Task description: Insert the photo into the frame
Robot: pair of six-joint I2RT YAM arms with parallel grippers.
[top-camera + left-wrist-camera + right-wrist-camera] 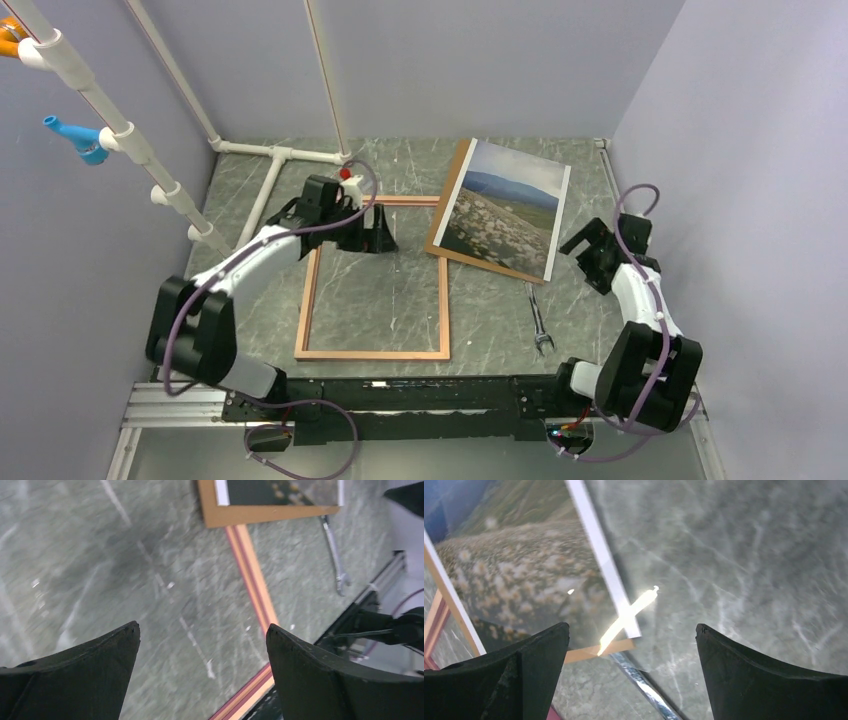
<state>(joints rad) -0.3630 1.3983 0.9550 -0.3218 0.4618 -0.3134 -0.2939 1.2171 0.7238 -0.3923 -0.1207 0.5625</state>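
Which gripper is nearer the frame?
Left. The left gripper is over the opening of the frame; the right gripper is beyond the photo, farther right.

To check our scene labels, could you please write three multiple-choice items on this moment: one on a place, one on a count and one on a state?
1. Relative to the frame, the photo lies: A inside it; B beside it, on the backing board; C under it.
2. Hand tools on the table: A three; B none; C one.
3. The left gripper and right gripper are: A both open, empty; B both shut; C both holding the photo.
Answers: B, the print rests on the brown board outside the empty frame; C, only a wrench shows; A, each wrist view shows spread fingers with nothing between.
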